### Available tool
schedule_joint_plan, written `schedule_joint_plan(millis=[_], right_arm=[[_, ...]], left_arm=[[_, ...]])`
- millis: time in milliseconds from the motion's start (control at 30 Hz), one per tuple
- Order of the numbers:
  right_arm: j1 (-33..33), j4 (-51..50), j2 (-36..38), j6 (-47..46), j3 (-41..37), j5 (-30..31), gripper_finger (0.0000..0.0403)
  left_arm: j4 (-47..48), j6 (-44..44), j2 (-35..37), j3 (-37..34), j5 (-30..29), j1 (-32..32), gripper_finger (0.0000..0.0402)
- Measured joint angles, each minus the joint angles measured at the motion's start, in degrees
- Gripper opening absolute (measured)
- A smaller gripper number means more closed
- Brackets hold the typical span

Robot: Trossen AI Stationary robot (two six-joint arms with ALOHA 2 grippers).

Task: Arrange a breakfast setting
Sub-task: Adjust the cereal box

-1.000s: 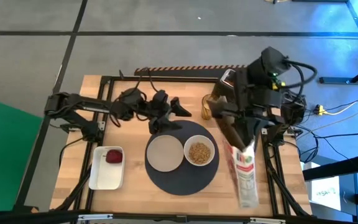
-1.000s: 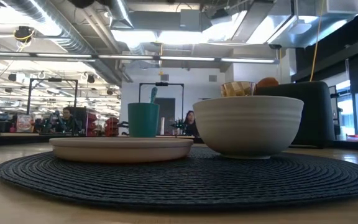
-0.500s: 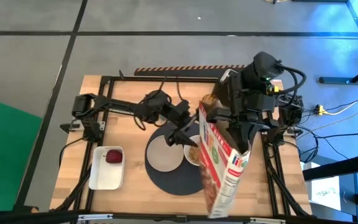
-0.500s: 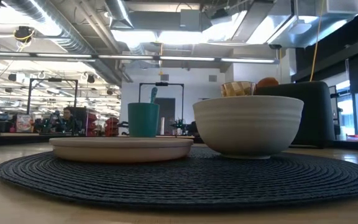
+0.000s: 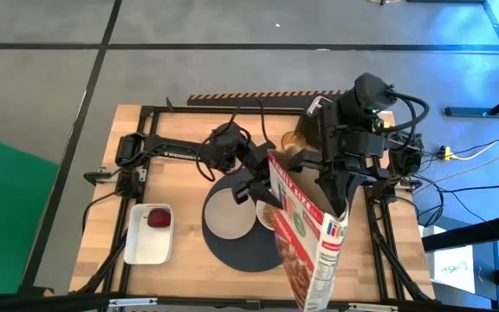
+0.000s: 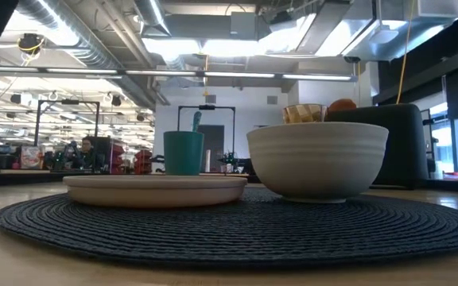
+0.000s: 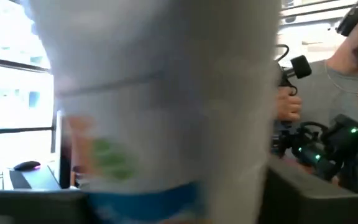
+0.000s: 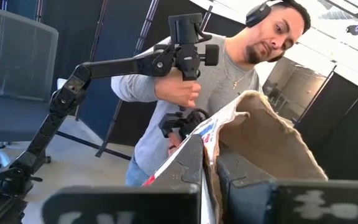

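Note:
A dark grey mat [image 5: 241, 253] carries the beige plate [image 5: 229, 214] and the white bowl [image 5: 266, 216], which holds cereal and is half hidden. My right gripper [image 5: 333, 204] is shut on a cereal box [image 5: 306, 238] held high above the bowl. My left gripper [image 5: 256, 187] is at the box's left edge, and the box [image 7: 160, 106] fills its wrist view. The amber glass [image 6: 304, 114] and green cup [image 6: 183, 152] stand behind the mat. The toasted round [image 6: 342, 104] sticks out of the black toaster [image 6: 390, 143]. The red fruit [image 5: 158, 217] lies in the white tray [image 5: 145, 244]. My right gripper pinches one wall of the box's open top [image 8: 206, 163] between its two fingers, the brown inside of the box facing one finger [image 8: 244, 186]. The fingers point about level. The box is lifted clear of the table and hangs tilted over the mat's right part.
A person with headphones [image 8: 229, 68] stands beyond the table, working a handle on a jointed stand. A black frame [image 5: 145, 113] runs around the wooden tabletop. Bare wood shows on the near left, around the tray.
My left gripper has gone toward the table's right edge and up, from behind the plate to the box's left edge. The box, at first narrow and edge-on by the table's right side, has turned its broad face up and swung left over the bowl.

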State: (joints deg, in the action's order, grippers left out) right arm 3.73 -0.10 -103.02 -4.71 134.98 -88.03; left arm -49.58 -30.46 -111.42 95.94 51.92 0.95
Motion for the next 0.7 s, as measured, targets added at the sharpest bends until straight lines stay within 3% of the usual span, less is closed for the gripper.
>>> schedule_joint_plan(millis=[133,200,467,700], right_arm=[[0.00,-0.13,0.00,-0.21,0.00,0.22,0.0000],[-0.05,-1.00,0.00,-2.72,0.00,1.64,0.0000],[-3.95,-3.97,0.02,-12.58,0.04,11.49,0.0014],[-7.86,-3.11,1.29,-14.52,-0.02,19.72,0.0103]], left_arm=[[-0.13,-0.57,0.53,0.00,4.23,1.21,0.0050],[0.05,-1.38,1.17,0.00,5.79,2.44,0.0018],[7.49,-3.32,6.51,-0.09,9.54,8.17,0.0005],[18.12,0.65,13.00,-0.09,15.59,14.04,0.0004]])
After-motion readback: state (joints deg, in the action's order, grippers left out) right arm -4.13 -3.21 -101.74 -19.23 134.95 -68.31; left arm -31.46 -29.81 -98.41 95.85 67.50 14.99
